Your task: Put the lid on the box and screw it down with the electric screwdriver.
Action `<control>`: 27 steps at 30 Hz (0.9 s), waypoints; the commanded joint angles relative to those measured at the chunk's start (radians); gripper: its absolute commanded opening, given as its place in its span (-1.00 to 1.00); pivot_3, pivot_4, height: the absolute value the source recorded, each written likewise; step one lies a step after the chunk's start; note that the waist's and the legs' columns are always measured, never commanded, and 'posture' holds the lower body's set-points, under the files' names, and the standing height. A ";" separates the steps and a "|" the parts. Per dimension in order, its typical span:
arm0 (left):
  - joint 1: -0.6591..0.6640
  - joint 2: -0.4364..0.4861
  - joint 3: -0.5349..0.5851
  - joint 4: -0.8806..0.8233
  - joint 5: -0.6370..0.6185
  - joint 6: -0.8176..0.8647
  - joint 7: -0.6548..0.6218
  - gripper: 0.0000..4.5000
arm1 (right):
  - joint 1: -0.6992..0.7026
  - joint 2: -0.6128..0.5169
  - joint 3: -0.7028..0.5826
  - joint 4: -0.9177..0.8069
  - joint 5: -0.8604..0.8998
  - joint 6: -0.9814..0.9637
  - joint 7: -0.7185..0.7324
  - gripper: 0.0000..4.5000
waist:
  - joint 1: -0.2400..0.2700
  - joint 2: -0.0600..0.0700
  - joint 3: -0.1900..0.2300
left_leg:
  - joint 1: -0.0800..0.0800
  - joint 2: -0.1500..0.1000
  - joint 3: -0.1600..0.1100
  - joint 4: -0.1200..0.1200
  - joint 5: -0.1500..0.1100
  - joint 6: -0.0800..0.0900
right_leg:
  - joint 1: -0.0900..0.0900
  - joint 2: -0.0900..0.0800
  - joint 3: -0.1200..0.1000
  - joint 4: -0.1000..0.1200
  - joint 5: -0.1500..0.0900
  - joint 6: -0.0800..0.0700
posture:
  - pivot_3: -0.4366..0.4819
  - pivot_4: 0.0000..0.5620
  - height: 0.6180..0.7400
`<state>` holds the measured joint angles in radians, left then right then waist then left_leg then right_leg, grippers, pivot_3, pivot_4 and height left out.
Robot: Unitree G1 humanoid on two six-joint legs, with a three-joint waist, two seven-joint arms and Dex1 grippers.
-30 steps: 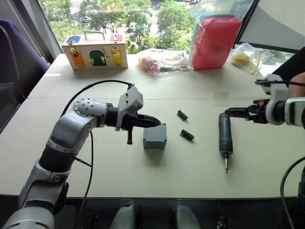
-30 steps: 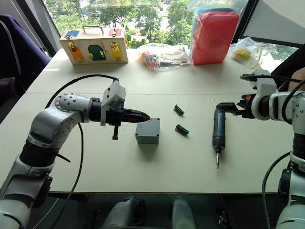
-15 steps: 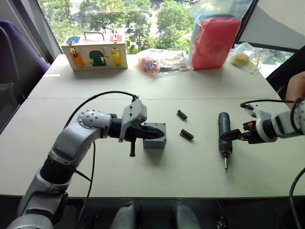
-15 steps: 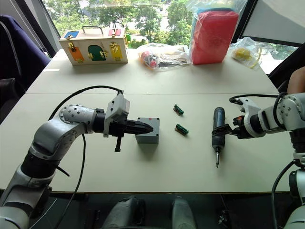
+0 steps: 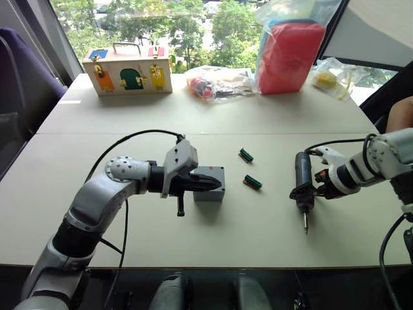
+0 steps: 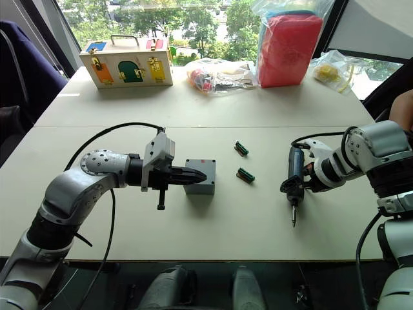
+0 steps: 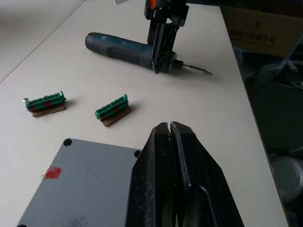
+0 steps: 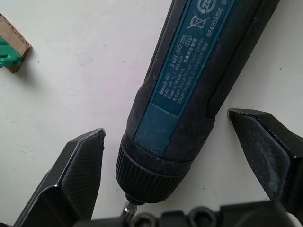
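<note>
Pale table [image 5: 258,232], grey box [image 5: 211,185], electric screwdriver [image 5: 302,181], wooden box [image 5: 128,68]

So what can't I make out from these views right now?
- Box: the left pincer crosses it in the eye views, so contact is unclear.
- Lid seating: the box's sides are cut off in the left wrist view.
- Electric screwdriver: bit tip hidden behind the right pincer body in the right wrist view.

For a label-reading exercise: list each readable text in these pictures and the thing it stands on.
"Bosch GO": blue label on the electric screwdriver, between the right claw fingers.
"GERMANY": same label, end of a smaller line.
The label's other small print and numbers: too small to read reliably.
The box: a red mark, no text.
</note>
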<state>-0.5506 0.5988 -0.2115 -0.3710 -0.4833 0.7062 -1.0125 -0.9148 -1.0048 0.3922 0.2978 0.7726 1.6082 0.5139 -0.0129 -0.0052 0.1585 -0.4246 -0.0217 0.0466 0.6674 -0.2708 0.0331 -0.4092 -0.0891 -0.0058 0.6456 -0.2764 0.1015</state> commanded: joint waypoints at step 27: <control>-0.093 0.011 0.093 0.243 -0.020 -0.028 -0.041 -1.00 | -0.095 0.393 -0.788 0.019 -0.063 -0.735 -0.088 -0.19 | 0.006 0.002 0.003 | -0.004 0.001 0.001 -0.004 0.006 -0.010 | -0.006 0.003 0.000 0.002 0.000 0.000 | -0.05 -0.47 1.00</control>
<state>-0.6264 0.6026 -0.1319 -0.1269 -0.4930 0.6858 -1.0330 -1.0319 -0.6340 -0.3403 0.4340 0.6387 0.8452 0.4442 -0.0073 -0.0031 0.1614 -0.4278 -0.0206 0.0465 0.6641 -0.2651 0.0232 -0.4128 -0.0860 -0.0065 0.6480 -0.2761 0.1017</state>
